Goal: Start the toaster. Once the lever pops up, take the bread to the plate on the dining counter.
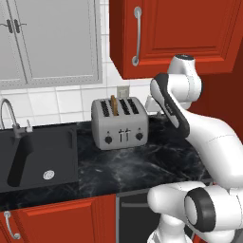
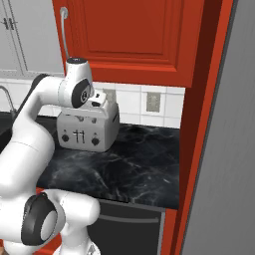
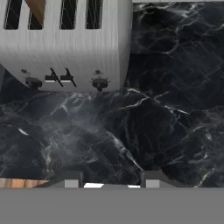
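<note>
Silver toaster (image 1: 119,123) is sitting on the black marble tabletop (image 1: 142,166), showing four slots, two knobs and two levers. One bread (image 1: 114,105) is poking up from the second slot. Gripper (image 3: 111,181) is hovering with fingers spread, holding nothing.

Before the toaster (image 1: 119,124) we see open black worktop (image 1: 142,166), a bare stretch running from its front to the counter edge and off to its right. Red upper cabinets (image 1: 180,33) hang above and just behind the toaster, capping the room overhead, and the tiled wall (image 1: 66,102) closes in right behind it. Left of the toaster, the sunken sink (image 1: 38,159) and its curved faucet (image 1: 9,116) stand in the way.
</note>
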